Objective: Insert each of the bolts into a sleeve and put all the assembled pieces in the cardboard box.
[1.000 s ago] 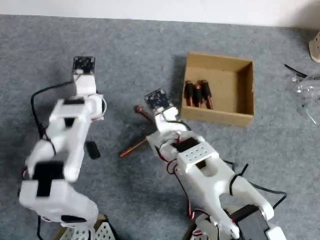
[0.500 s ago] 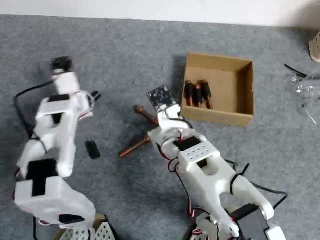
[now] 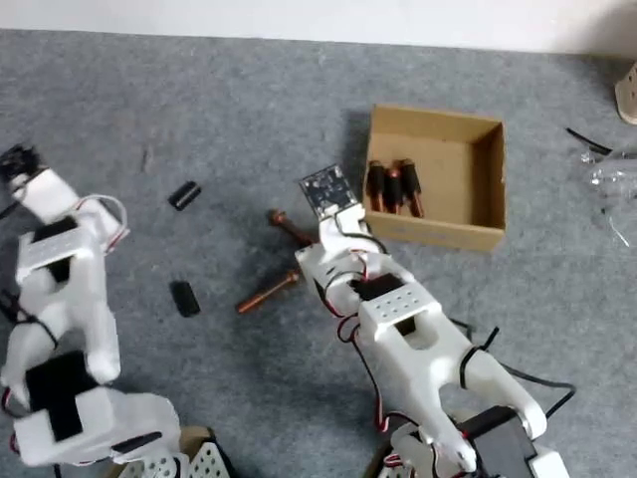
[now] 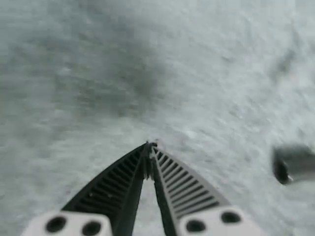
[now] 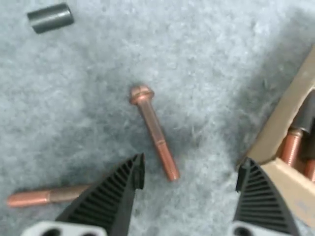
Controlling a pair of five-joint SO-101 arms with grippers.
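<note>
Swinging well out to the left over the last second, the left arm [image 3: 60,299] has drawn away from the middle of the grey carpeted table [image 3: 249,90]. A short black cylindrical sleeve [image 3: 184,195] now lies where its wrist had been. The right arm has barely shifted.

The left arm is folded near the table's left edge, wrist raised and pointing away from its base. The left gripper [image 4: 150,147] is clenched, tips meeting over bare carpet with nothing between them. A blurred dark sleeve [image 4: 293,164] sits off to one side of it; which of the 2 it is cannot be told. The second black sleeve [image 3: 184,299] lies nearer the bases, well apart from the first.

Next come 2 copper-coloured bolts. The lower bolt [image 3: 267,292] lies slanted beside the right arm. The upper bolt [image 3: 289,227] has its flanged head to the left and its shank running under the right wrist.

The right arm [image 3: 408,329] stretches diagonally up from the bottom edge, wrist bent down over that upper bolt. The right gripper [image 5: 191,167] is spread wide and holds nothing; the bolt's threaded end lies between its fingers.

The open brown cardboard box [image 3: 438,235] stands just right of the wrist. It holds 3 assembled pieces [image 3: 393,187] side by side near its left wall.

At the far right lie clear plastic [image 3: 609,177] and a black wire [image 3: 582,139].
</note>
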